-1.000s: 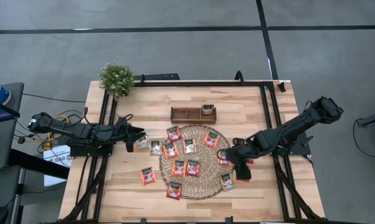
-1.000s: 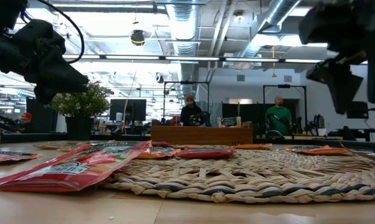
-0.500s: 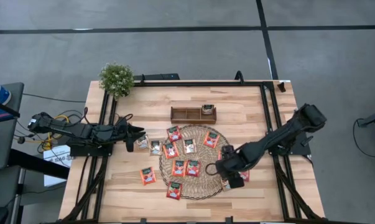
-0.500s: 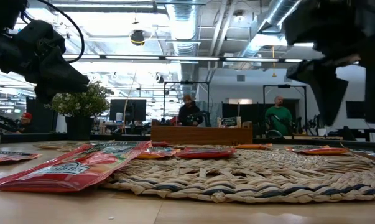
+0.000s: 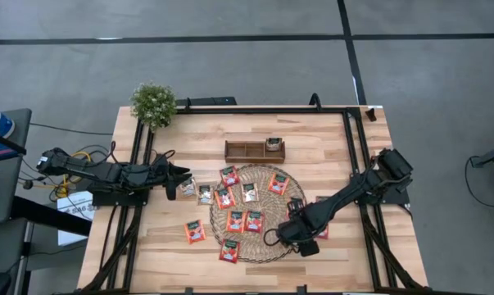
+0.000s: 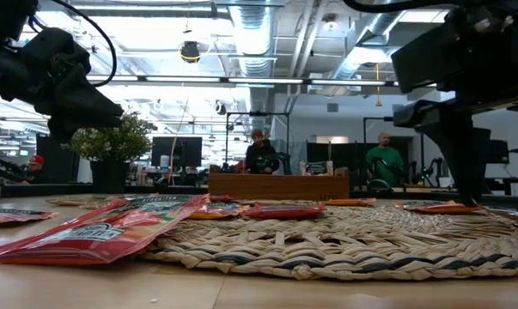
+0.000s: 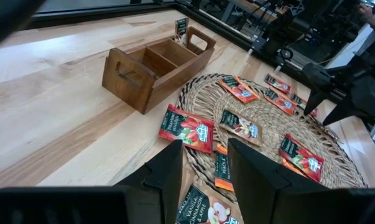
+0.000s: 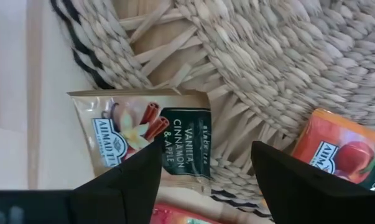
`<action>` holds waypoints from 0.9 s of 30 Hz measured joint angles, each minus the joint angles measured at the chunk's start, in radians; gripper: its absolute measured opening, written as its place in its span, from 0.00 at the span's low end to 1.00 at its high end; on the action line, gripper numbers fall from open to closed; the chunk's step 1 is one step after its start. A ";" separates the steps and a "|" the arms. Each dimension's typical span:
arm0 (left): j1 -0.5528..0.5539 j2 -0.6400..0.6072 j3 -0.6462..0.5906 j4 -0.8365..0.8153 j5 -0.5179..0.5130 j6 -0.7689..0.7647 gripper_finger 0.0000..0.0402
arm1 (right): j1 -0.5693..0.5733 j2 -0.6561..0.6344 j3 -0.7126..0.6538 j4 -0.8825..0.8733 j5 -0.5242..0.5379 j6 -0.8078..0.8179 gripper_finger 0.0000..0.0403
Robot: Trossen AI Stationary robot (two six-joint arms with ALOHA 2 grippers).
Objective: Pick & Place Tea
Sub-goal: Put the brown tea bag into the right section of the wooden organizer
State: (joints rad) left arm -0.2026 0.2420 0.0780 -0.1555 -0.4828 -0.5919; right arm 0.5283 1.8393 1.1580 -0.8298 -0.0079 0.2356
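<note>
Wooden table point(image 5: 328, 135) carries a woven mat point(image 5: 263, 246) strewn with tea sachets point(image 5: 244, 220); a divided tray point(image 5: 245, 151) sits beyond. Right gripper point(image 5: 295, 239) hangs over the mat's edge, jaws spread wide and empty – straddling a beige vanilla-cinnamon sachet point(image 8: 151, 138), evidently lined up to pinch it. Left gripper point(image 5: 182, 180) waits beside the mat – part open, holding nothing.

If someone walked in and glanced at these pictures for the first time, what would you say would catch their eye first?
Probably the red-orange tea sachets scattered across the round woven mat in the middle of the wooden table. Next, the right gripper, fingers open, poised over the mat's near-right edge, right above a pale vanilla-cinnamon sachet lying half off the mat. The left gripper waits at the table's left side, and a small wooden tray sits behind the mat.
</note>
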 joint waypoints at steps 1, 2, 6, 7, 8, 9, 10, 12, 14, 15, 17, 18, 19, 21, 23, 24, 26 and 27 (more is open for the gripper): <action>0.000 0.000 0.000 0.000 0.000 0.000 0.30 | 0.002 0.000 0.000 0.001 0.000 0.000 0.57; 0.000 0.000 0.000 0.000 0.000 0.000 0.30 | 0.002 0.000 0.000 0.000 0.000 0.001 0.56; 0.000 0.000 0.000 0.000 0.000 0.000 0.30 | 0.001 0.000 0.000 0.000 0.000 0.007 0.48; 0.000 0.000 0.000 0.000 0.000 0.000 0.30 | 0.002 0.000 0.000 0.000 0.000 0.007 0.46; 0.000 0.000 0.000 0.000 0.000 0.000 0.30 | 0.002 0.000 0.000 0.001 0.000 0.007 0.44; 0.000 0.000 0.000 0.000 0.001 0.000 0.30 | 0.002 0.000 0.000 0.002 0.000 0.007 0.41; 0.000 0.000 0.000 0.000 0.001 0.000 0.30 | 0.002 0.000 0.000 0.002 0.000 0.008 0.39; 0.000 0.000 0.000 0.000 0.001 0.000 0.30 | 0.002 0.000 0.000 0.003 0.000 0.008 0.35; 0.000 0.000 0.000 0.000 0.001 -0.001 0.30 | 0.002 0.000 0.000 0.004 0.000 0.008 0.31; 0.000 0.000 0.000 0.000 0.002 -0.001 0.30 | 0.002 0.000 0.000 0.005 0.000 0.008 0.29; 0.000 0.000 0.000 0.000 0.002 -0.001 0.30 | 0.002 0.000 0.000 0.010 -0.003 0.008 0.27; 0.000 0.000 0.000 0.000 0.002 -0.001 0.30 | 0.002 0.000 0.000 0.013 -0.006 0.008 0.26; 0.000 0.000 0.000 0.000 0.002 -0.001 0.30 | 0.001 0.000 0.000 0.016 -0.011 0.009 0.25; 0.000 0.000 0.000 0.000 0.002 -0.001 0.30 | 0.001 0.000 0.000 0.020 -0.016 0.010 0.25; 0.000 0.000 0.000 0.000 0.002 -0.001 0.30 | 0.001 0.000 0.000 0.024 -0.019 0.010 0.25; 0.000 0.000 0.000 0.000 0.002 -0.001 0.30 | 0.001 0.000 0.000 0.024 -0.020 0.010 0.25; 0.000 0.000 0.000 0.000 0.002 -0.001 0.30 | 0.001 0.000 0.000 0.024 -0.020 0.010 0.26; 0.000 0.000 0.000 0.000 0.002 -0.001 0.30 | 0.001 0.000 0.000 0.024 -0.020 0.010 0.26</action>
State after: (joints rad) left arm -0.2028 0.2420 0.0780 -0.1555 -0.4805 -0.5926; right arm 0.5297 1.8393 1.1576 -0.8062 -0.0280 0.2451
